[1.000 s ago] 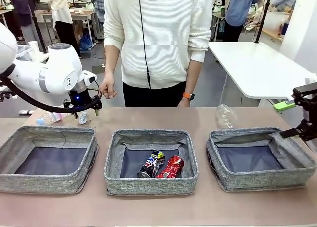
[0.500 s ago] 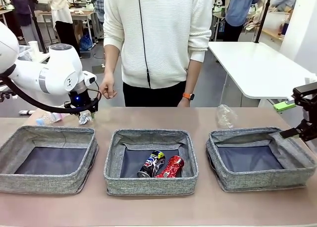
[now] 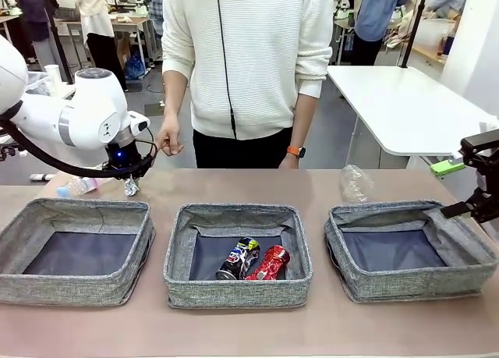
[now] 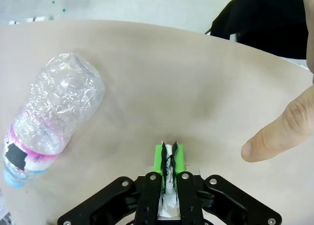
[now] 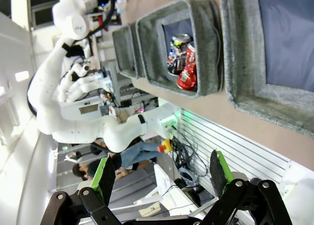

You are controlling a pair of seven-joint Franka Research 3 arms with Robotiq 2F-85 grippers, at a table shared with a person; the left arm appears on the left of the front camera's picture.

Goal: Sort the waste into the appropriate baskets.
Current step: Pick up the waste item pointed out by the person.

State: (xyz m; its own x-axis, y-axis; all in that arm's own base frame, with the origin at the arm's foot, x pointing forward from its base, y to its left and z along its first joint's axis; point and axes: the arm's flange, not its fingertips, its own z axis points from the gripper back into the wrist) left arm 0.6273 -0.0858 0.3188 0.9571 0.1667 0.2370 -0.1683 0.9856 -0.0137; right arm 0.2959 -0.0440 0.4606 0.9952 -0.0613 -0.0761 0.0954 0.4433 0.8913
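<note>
Open desk [image 3: 249, 185] behind the middle basket [image 3: 238, 211]. Left pincer [image 4: 169, 149] hemmed in: pink-labelled bottle [image 4: 54, 117] one side, a person's hand [image 4: 282, 129] the other. Left basket [image 3: 74, 208] and right basket [image 3: 390, 211] bare inside.

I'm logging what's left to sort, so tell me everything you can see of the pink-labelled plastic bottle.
The pink-labelled bottle is clear, thin plastic, dented and crinkled. It has a pink and white label band with a black patch near the neck, and a pale blue cap. It lies on its side on the tan table, just beyond the far rim of the left basket. Only the table touches it. The left gripper, shut on a white paper wad, is beside it but apart.
</note>
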